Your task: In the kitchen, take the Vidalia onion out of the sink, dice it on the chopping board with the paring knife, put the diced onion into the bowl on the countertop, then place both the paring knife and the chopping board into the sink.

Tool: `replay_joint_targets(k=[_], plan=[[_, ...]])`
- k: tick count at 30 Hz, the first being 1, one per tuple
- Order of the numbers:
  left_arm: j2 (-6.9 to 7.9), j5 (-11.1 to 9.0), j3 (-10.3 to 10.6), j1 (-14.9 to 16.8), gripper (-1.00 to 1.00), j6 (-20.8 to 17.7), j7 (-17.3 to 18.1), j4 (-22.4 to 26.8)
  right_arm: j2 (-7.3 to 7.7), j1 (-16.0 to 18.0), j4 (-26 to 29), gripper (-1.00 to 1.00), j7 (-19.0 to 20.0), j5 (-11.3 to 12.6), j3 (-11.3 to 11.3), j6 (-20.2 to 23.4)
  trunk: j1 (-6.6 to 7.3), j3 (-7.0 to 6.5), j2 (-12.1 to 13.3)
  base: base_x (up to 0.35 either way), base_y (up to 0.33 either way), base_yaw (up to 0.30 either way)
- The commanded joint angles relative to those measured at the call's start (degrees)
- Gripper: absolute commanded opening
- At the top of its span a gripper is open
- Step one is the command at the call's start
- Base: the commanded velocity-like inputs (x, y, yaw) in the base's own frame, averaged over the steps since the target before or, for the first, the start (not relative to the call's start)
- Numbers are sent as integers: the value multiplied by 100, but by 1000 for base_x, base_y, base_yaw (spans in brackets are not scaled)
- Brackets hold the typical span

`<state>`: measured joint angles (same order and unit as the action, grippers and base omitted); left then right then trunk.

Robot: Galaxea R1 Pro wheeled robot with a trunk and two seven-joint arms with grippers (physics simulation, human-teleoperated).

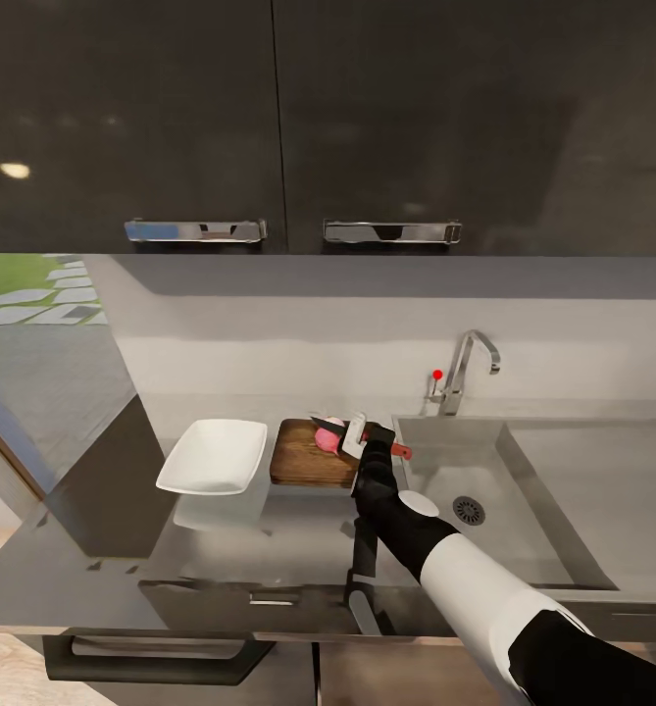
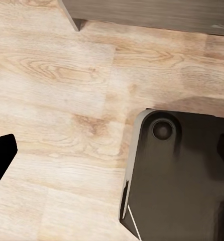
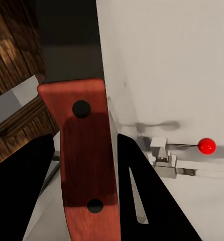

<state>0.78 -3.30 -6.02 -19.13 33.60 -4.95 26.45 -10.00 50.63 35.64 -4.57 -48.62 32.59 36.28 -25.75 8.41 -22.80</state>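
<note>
You are at the dicing step: your right gripper pinches the paring knife by its handle, blade over the Vidalia onion on the chopping board. Next, press the blade down (the contact itself is hidden). Your left gripper's fingers cannot be judged.

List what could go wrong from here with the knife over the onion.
1. The Vidalia onion is round and sits loose on the chopping board; a push from the paring knife could roll it off toward the bowl or the sink.
2. The right gripper holds the knife by its handle alone; the blade may twist under load.
3. The board lies near the sink's edge and may slide.
</note>
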Motion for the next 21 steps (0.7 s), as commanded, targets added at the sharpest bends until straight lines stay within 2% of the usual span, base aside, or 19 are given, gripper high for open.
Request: replay_joint_targets(k=[1, 21], plan=[[1, -32, 13, -3, 100, 6, -6, 10, 0, 8, -4, -100, -20, 2, 28, 37, -4, 11, -12, 0, 0, 0], [1, -30, 13, -3, 100, 7, -6, 10, 0, 8, -5, -100, -18, 2, 28, 37, -4, 25, -12, 0, 0, 0]])
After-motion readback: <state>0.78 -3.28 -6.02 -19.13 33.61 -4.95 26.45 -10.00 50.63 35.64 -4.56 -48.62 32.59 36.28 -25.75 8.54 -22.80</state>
